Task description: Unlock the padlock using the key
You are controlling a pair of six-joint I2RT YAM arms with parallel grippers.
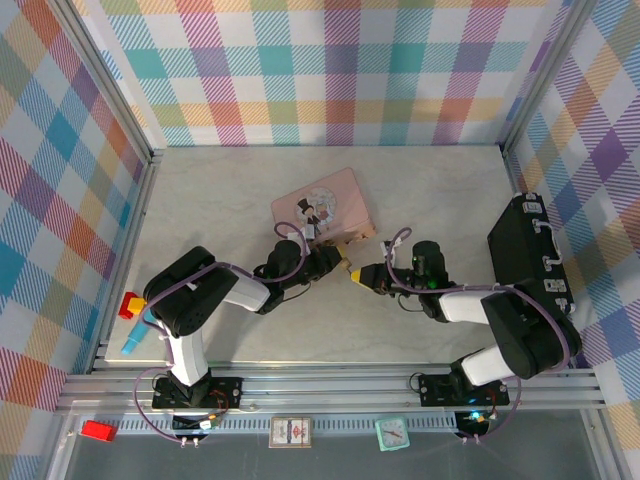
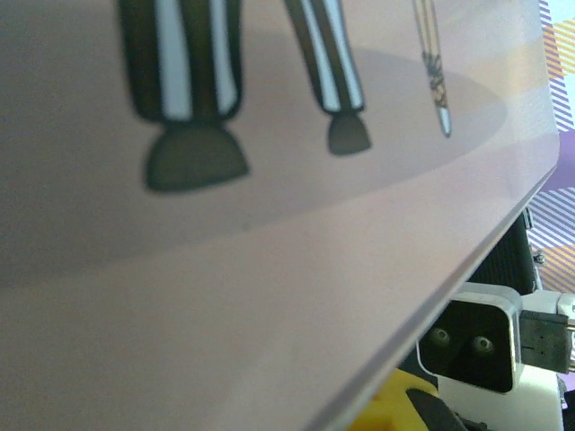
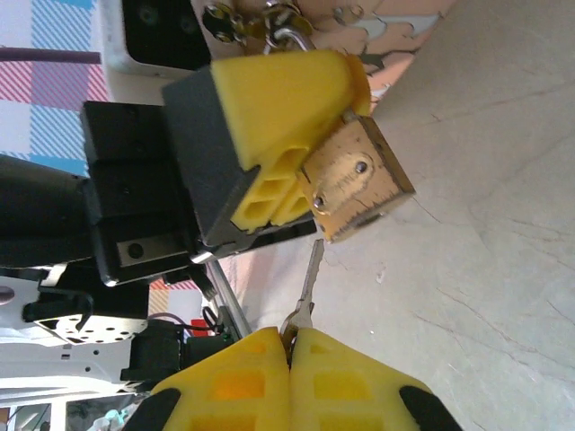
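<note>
Right wrist — key (image 3: 308, 287) in right end effector (image 3: 289, 346), tip at padlock (image 3: 359, 184).

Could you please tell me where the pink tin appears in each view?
Top external: the pink tin lies near the picture's centre.
Left wrist: its blurred lid spans most of the picture.
Right wrist: a pink strip at the top edge, right of centre.
Shared landmark: the yellow left fingers, close by the tin.

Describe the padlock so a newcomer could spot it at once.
Find the pink tin mid-table; just in front of its near edge the two grippers meet. The padlock is the small brass block with a silvery shackle clamped by the left gripper, unlike the thin grey key pinched by the right gripper.
</note>
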